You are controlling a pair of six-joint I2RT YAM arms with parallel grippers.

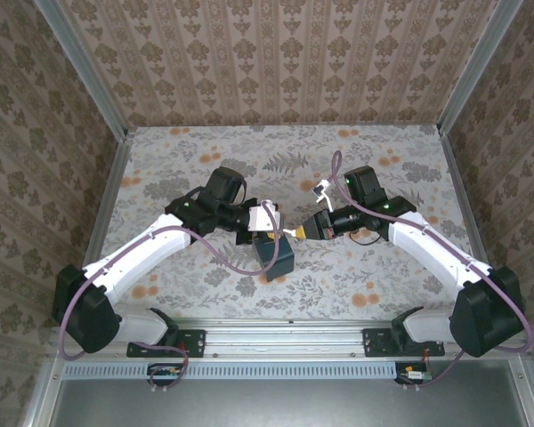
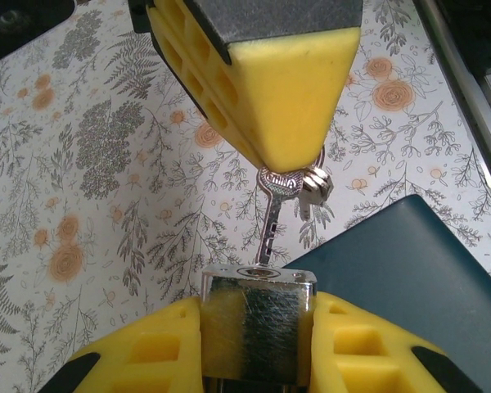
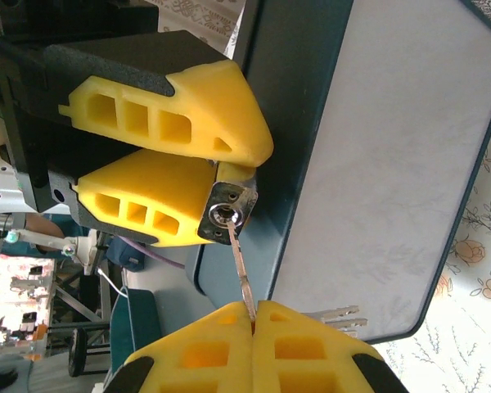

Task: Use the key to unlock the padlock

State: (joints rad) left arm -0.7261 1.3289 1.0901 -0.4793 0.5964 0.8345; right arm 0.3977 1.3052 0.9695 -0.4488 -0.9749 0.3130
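Left tool [image 2: 258,348] clamps padlock [image 2: 259,304], shackle hidden; key [image 2: 272,225] tip inside keyhole.

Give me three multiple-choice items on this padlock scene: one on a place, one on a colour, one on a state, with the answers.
1. Where is the tip of the key?
A. On the table.
B. At the keyhole of the padlock.
C. Hanging free in the air.

2. What colour are both arms' jaws?
A. Yellow.
B. Red.
C. Green.

3. What state are the left jaws in?
A. Open and empty.
B. Shut on the key.
C. Shut on the padlock.

Answers:
1 B: the blade reaches the keyhole in both wrist views.
2 A: every jaw in the wrist views is yellow.
3 C: the padlock's body is pinched between them in the left wrist view.
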